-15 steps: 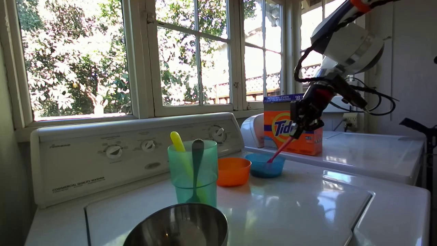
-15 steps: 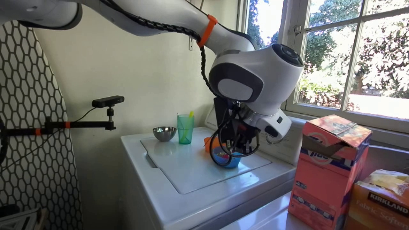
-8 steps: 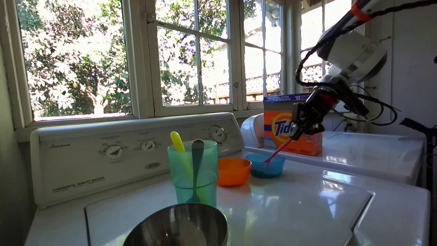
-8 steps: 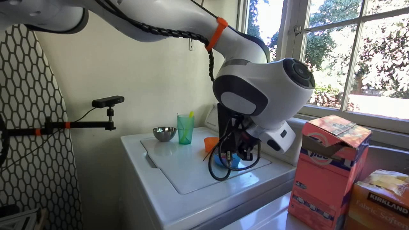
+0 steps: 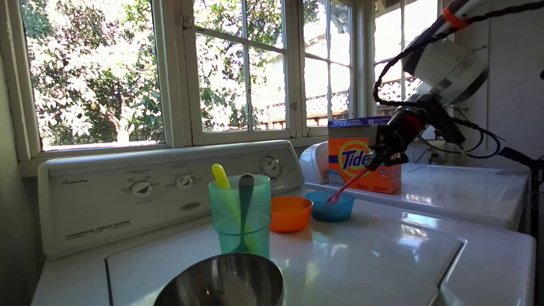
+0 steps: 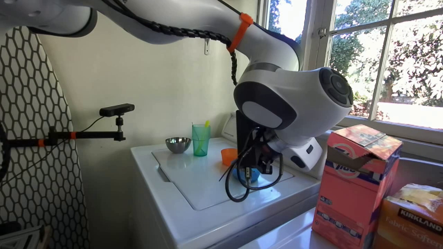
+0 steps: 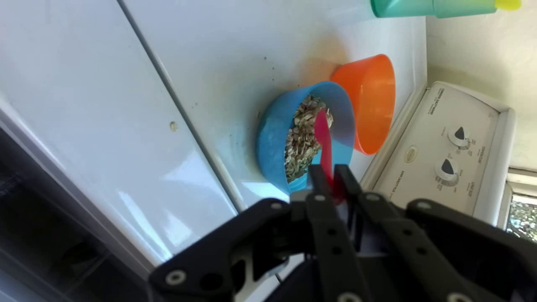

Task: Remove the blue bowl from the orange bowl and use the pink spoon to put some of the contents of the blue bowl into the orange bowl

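My gripper (image 7: 329, 170) is shut on the handle of the pink spoon (image 7: 323, 134); the spoon also shows in an exterior view (image 5: 350, 185). The spoon slants down with its head inside the blue bowl (image 7: 272, 147), over pale dry flakes (image 7: 300, 144). I cannot tell whether the head touches or carries flakes. The blue bowl stands upright on the washer lid in an exterior view (image 5: 333, 212); the arm and cables partly hide it in an exterior view (image 6: 255, 176). The orange bowl (image 7: 377, 109) stands close beside it, with no contents visible, and shows in both exterior views (image 5: 291, 216) (image 6: 228, 156).
A green cup (image 5: 260, 204) with a yellow and a grey utensil stands past the orange bowl. A steel bowl (image 5: 182, 289) is near it. The washer's control panel (image 5: 110, 191) rises behind. A Tide box (image 5: 344, 178) stands on the neighbouring machine. Loose cables (image 6: 228, 186) hang from the wrist.
In an exterior view the gripper has moved slightly right, at about the same height. The spoon leans flatter, and its head has shifted a little left within the blue bowl and shows more. The bowls have not moved.
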